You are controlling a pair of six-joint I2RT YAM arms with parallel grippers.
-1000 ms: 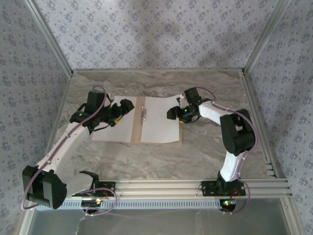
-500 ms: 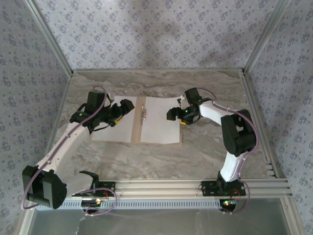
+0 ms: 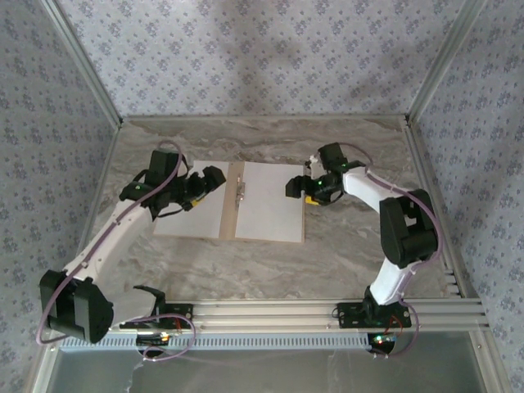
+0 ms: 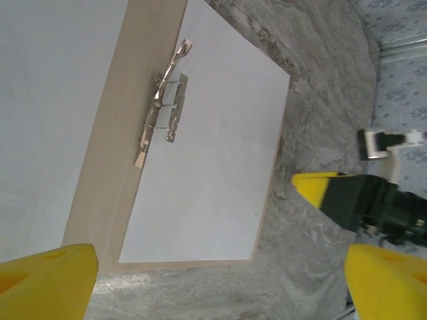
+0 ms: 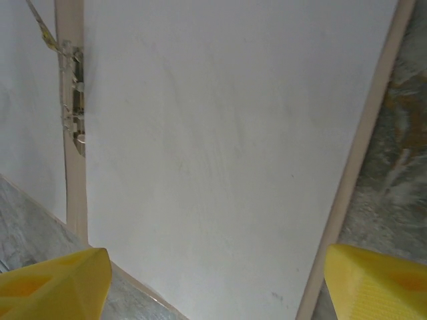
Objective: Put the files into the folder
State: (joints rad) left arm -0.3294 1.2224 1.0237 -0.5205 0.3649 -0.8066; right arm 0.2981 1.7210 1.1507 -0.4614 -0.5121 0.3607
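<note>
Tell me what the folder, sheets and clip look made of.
Folder: probably cardboard, matte tan, with a thin flat edge. Sheets: apparently paper, matte white, blank, lying flat. Clip: looks like metal, with a silvery shine.

Tan folder (image 3: 232,214) laid open and flat, right sheet (image 3: 270,209) spread white and blank over its right leaf, left sheet (image 3: 182,223) over the other, bare spine strip left showing between them (metal clip (image 3: 241,192) seated at the right sheet's inner edge), thin tan margin exposed along the right side.
</note>
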